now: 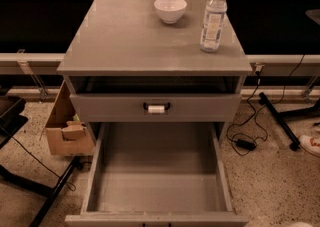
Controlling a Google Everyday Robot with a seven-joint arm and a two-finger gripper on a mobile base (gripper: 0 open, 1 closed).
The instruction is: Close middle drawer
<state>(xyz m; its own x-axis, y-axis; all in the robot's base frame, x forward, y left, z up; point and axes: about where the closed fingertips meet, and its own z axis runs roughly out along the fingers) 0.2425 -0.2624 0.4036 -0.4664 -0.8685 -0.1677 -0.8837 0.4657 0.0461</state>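
The middle drawer (157,191) is pulled far out of the grey cabinet (150,46) toward me. It is wide, shallow and empty. Only the top edge of its front (155,219) shows at the bottom of the camera view, and its handle is cut off. Above it sits the grey drawer (100,107) whose black handle carries a white tag (156,108); it stands slightly out. My gripper is out of view. Only a faint white sliver of my arm (296,224) shows at the bottom right corner.
A white bowl (170,9) and a clear water bottle (213,18) stand on the cabinet top. A cardboard box (67,126) sits on the floor at the left. Black cables and an adapter (245,143) lie at the right, beside a black stand leg (280,120).
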